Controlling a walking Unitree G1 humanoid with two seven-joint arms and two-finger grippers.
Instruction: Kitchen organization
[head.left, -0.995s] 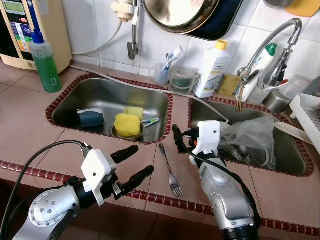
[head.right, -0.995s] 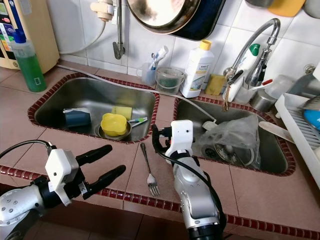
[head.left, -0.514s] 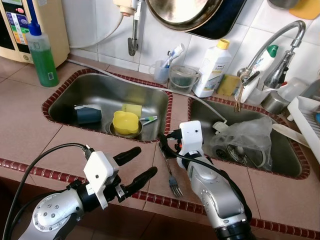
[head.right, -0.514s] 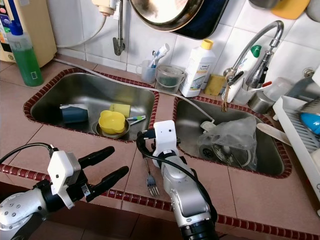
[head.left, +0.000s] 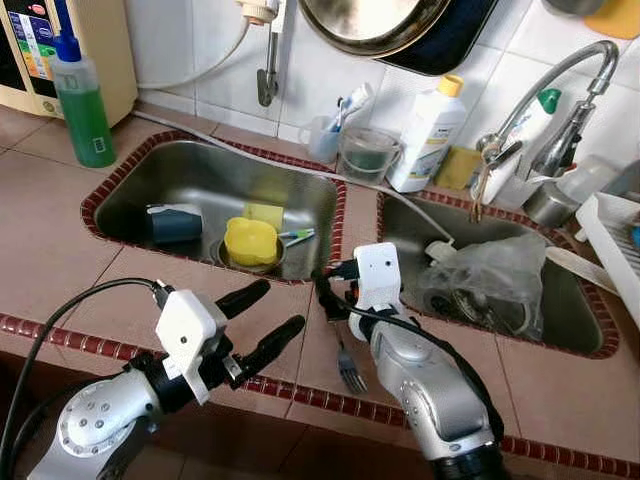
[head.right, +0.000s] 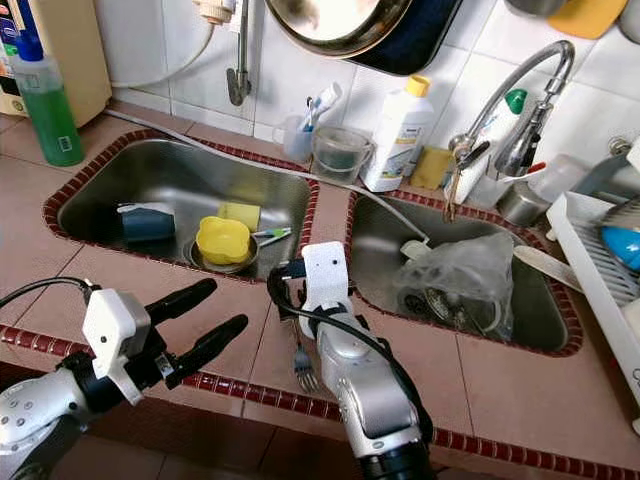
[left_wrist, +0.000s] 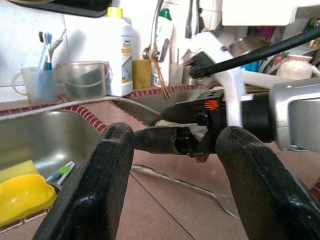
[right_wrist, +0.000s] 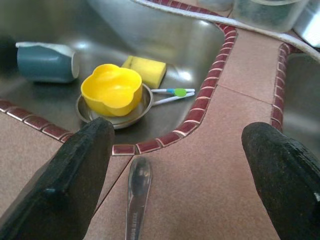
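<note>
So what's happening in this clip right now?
The robot stands at a tiled counter with a double sink. Its right end effector hangs open just above the handle of a fork lying on the counter, not yet gripping it. The left end effector waits open near the counter's front edge. A yellow bowl sits in the left sink.

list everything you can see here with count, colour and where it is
fork: 1, silver, on the tiled counter between the two sinks
bowl: 1, yellow, on a metal dish in the left sink
sponge: 1, yellow, left sink behind the bowl
mug: 1, dark blue, on its side in the left sink
plastic bag: 1, clear, right sink
soap bottle: 1, green, counter far left
white bottle: 1, yellow cap, behind the sinks
faucet: 1, chrome, over the right sink
left end effector: 1, black fingers open, above the counter edge
right end effector: 1, black fingers open, over the fork handle
</note>
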